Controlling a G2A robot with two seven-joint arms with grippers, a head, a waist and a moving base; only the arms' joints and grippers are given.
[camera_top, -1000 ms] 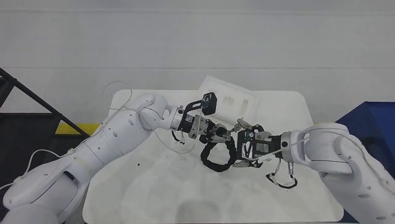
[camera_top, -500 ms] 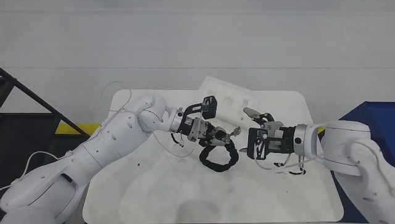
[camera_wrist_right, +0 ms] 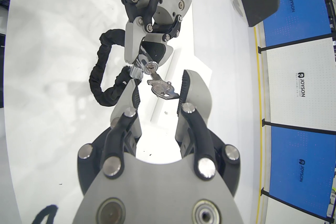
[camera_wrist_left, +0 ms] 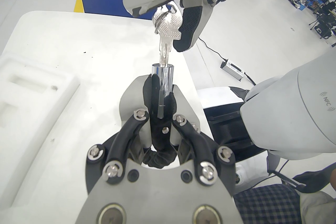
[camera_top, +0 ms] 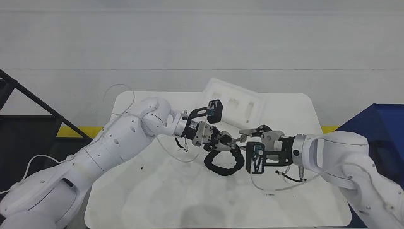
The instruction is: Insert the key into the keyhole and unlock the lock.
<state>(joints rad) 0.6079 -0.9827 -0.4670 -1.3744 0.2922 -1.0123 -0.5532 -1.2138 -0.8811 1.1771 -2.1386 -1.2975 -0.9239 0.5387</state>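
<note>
My left gripper [camera_wrist_left: 160, 88] is clamped on the lock [camera_wrist_left: 163, 75], one finger on each side of the chrome barrel, with the barrel end sticking out past the fingertips. The key [camera_wrist_left: 168, 28] sits in the keyhole [camera_wrist_right: 150, 67], blade part way in, head out in the air. My right gripper [camera_wrist_right: 158, 86] is spread apart around the key head. One pad touches the head's edge and the other is clear of it, so it isn't pinching. The lock's black cable loop [camera_wrist_right: 98, 72] curls off from the barrel beside my left gripper. In the top view the loop is over the worktop [camera_top: 158, 191], below where the two grippers meet. I can't tell if it rests on the surface. The grippers face each other tip to tip near the worktop's middle. A white foam tray [camera_top: 237, 99] lies at the worktop's far edge, beyond my left arm.
</note>
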